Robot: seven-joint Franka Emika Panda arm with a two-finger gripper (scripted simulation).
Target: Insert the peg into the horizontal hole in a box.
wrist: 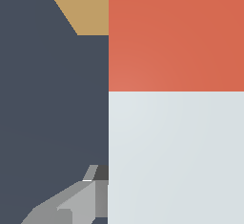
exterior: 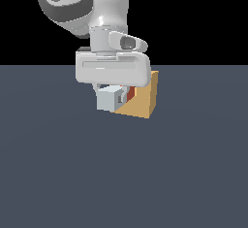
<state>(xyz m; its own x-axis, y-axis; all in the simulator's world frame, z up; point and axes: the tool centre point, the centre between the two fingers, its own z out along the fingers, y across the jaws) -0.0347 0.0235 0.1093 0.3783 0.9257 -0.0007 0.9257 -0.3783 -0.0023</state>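
Nearest in the exterior view, the pale grey-white square end of the peg (exterior: 108, 100) faces the camera, just above the counter (exterior: 121, 173). One peg is present: a long square-sectioned bar with flat, matte faces, pale at the near part and red-orange at the far part. The wrist view shows both parts close up, the two colours meeting at a straight line.

Above the peg, the single arm descends from the top of the exterior view, wrist pointing down, with the broad white body of the hand (exterior: 112, 90) held level across the bar. The hand is clenched on the peg at its pale part; one grey finger (wrist: 76, 204) shows beside the bar in the wrist view.

Behind the peg stands one tan box (exterior: 143, 98), a plain flat-faced cube resting on the dark blue-grey counter. The red-orange part reaches the box's face; the hole itself is hidden behind the peg and hand.
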